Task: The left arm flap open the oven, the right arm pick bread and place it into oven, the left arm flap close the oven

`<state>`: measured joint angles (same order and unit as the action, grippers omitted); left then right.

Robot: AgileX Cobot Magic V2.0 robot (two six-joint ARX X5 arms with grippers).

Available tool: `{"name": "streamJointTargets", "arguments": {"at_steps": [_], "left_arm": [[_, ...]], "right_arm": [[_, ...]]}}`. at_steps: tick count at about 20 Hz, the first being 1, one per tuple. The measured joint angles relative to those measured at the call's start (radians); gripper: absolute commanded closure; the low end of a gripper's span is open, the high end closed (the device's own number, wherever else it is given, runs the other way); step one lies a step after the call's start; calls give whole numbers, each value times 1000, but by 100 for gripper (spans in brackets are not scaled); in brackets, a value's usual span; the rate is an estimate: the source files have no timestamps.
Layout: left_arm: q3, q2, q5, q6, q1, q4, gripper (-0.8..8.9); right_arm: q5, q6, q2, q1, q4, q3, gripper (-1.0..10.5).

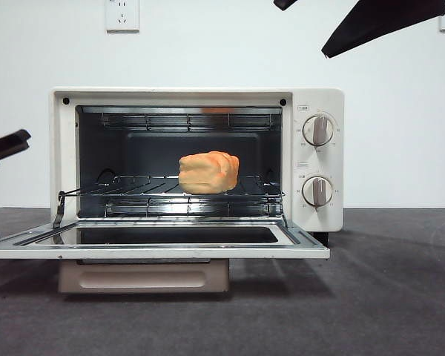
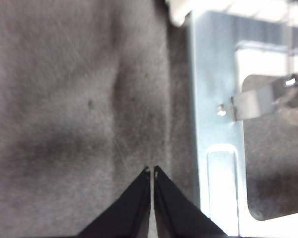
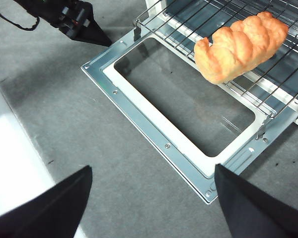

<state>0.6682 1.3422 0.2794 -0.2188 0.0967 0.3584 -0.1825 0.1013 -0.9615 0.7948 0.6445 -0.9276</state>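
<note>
Oven [image 1: 196,159] door is down flat, hinged open toward the camera. Bread [image 1: 208,172] lies on the wire rack [image 1: 170,194] inside, right of centre, clear of the walls. Opening and loading look done; closing the door is what is left.

Right gripper [image 3: 151,201] is high above the table in front of the open door, jaws spread wide, nothing between them. In the front view it shows only as a dark wedge near the top right, well clear of the oven.

Left gripper [image 2: 152,171] has its jaws pressed together, empty, with the tips over bare grey table [image 2: 64,124] just beside the door's metal edge [image 2: 216,148]. The dark shape at the left edge of the front view is probably this arm, though that view alone does not settle it.

Hard to make out:
- Door handle is visible only in the front view; it sits on the underside of the lowered door.
- Left wrist picture is slightly blurred, but the fingertips can be seen clear of the door.
- Far end of the bread is cut off from the front; the right wrist view shows its full length along the rack.
</note>
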Motion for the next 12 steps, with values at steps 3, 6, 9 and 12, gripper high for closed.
{"name": "streamJointTargets", "arguments": {"at_steps": [3, 6, 9, 12], "left_arm": [[0, 29, 63, 2, 0, -36, 799], [0, 64, 97, 4, 0, -40, 799], [0, 78, 114, 9, -3, -37, 799], [0, 78, 159, 11, -23, -34, 799]], "right_arm": [[0, 0, 0, 0, 0, 0, 555], [0, 0, 0, 0, 0, 0, 555], [0, 0, 0, 0, 0, 0, 555], [0, 0, 0, 0, 0, 0, 555]]}}
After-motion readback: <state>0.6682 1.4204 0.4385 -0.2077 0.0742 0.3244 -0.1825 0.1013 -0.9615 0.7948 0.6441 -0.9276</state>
